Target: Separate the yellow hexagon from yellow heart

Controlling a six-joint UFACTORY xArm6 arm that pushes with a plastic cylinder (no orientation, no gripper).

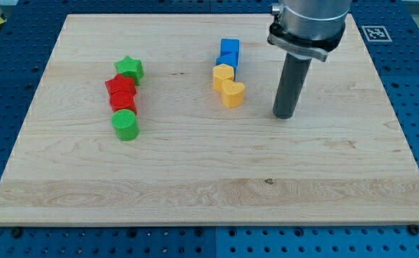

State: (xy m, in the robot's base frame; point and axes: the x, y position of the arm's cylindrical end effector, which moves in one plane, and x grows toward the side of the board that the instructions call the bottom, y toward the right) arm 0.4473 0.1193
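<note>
My tip (285, 115) rests on the wooden surface (209, 186) to the view's right of the yellow pair, near them but apart; this end effector is a plain rod with nothing to open or clench, and it holds nothing. The yellow hexagon (223, 74) and the yellow heart (232, 93) touch each other, the heart lying toward the view's bottom and slightly right of the hexagon. Directly above the hexagon, toward the view's top, two blue blocks (229, 51) sit stacked in line and touching it. Well apart on the view's left stands another column: a green star (129, 68), two red blocks (122, 92) and a green cylinder (125, 125). Bare wood lies between the two columns, below the heart down to the bottom edge, and to the right of my tip as far as the right edge.
</note>
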